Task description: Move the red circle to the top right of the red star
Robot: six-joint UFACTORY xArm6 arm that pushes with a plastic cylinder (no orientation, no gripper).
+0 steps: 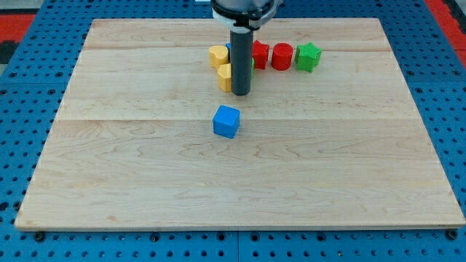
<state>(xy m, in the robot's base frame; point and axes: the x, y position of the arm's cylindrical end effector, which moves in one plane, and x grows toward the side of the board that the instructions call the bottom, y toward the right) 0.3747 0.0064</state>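
Observation:
The red circle [282, 56] sits near the view's top, right of centre. The red star [260, 54] lies just left of it, partly hidden by the rod. A green star [308, 57] is right of the red circle. My tip [241, 94] rests on the board below and left of the red star, touching or close beside a yellow block [225, 76]. Another yellow block [218, 55] lies above that one. A bit of a green block [252, 63] and a bit of a blue one [228, 48] peek out from behind the rod.
A blue cube [226, 121] lies alone below my tip, near the board's middle. The wooden board [109, 160] lies on a blue perforated table [29, 87].

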